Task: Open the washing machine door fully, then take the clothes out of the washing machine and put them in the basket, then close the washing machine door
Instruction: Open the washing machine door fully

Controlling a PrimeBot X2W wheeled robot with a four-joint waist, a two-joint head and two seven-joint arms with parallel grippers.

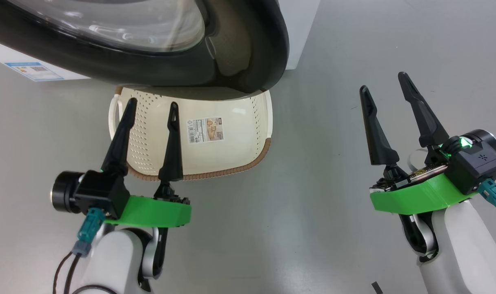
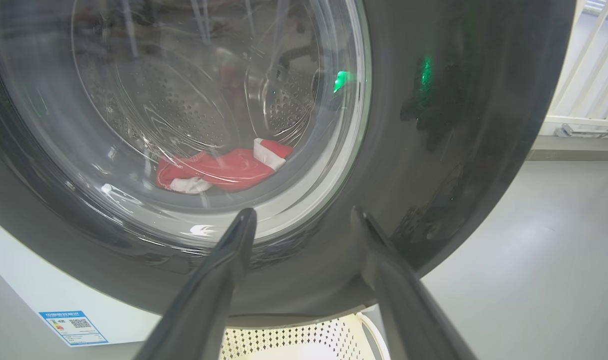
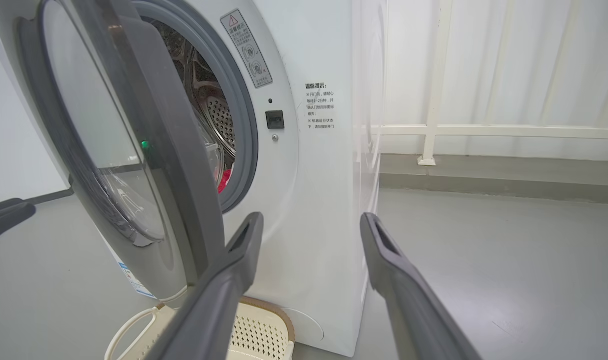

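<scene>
The washing machine door [image 1: 133, 41], black-rimmed with a bulging glass centre, stands ajar and spans the top of the head view, overhanging the far end of the cream basket [image 1: 248, 134] on the grey floor [image 1: 313, 204]. A paper label [image 1: 205, 130] is stuck to the basket's inside. At lower left of that view the left claw [image 1: 153, 102] is released, its two dark fingers spread and pointing up the frame across the basket's near brown rim, gripping nothing. At right, the right claw [image 1: 382, 81] is likewise released and bare, over open floor well apart from the basket.

In the left wrist view, the clothes [image 2: 218, 170], red with white trim, lie in a heap at the bottom of the drum, seen through the door glass in the middle of the frame; a blue label [image 2: 73, 327] shows on the white front at lower left.

In the right wrist view, the washing machine [image 3: 309, 200] stands at centre with the door swung partway out at left, the steel drum [image 3: 218, 115] and a sliver of red visible in the gap. A white railing [image 3: 484, 130] runs along the wall at right.
</scene>
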